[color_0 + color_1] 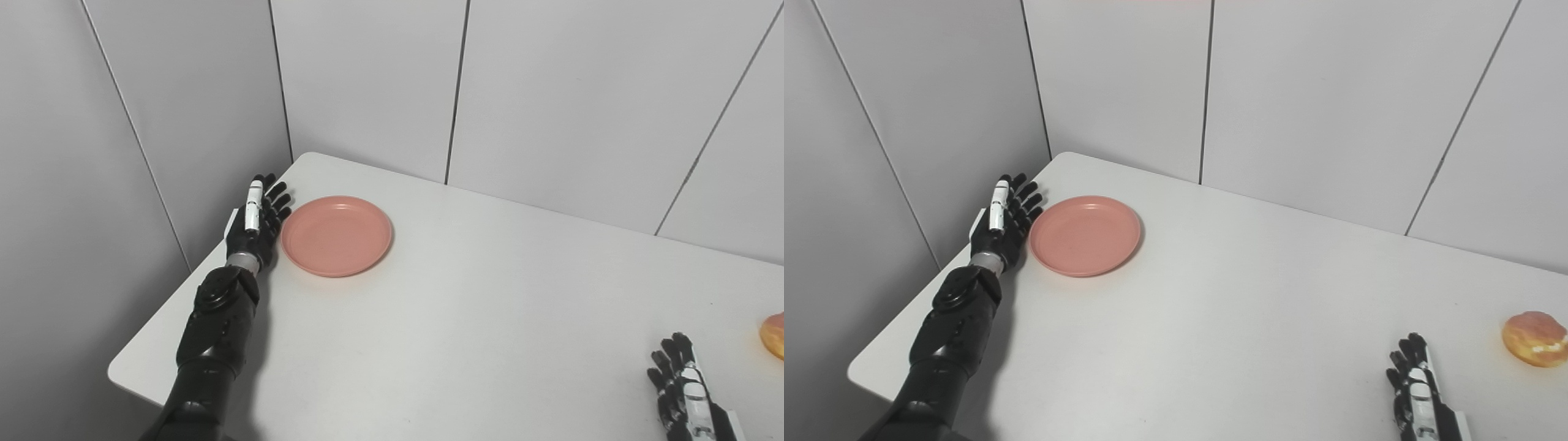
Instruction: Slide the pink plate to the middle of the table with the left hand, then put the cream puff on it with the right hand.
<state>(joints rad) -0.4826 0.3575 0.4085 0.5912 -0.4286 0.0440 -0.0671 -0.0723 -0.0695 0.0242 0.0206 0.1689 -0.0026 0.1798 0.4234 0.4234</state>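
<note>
The pink plate (336,235) lies flat on the white table (478,318), toward its far left corner. My left hand (258,219) rests open just left of the plate, fingers stretched out along its left rim, touching or nearly touching it. A golden cream puff (1535,347) sits at the table's right side, cut off by the picture edge in the left eye view. At the bottom right my right hand (1415,392) lies open on the table, empty, a short way left of the cream puff.
Grey wall panels (551,92) close the table in at the back and along the left. The table's left edge (165,312) runs right beside my left forearm.
</note>
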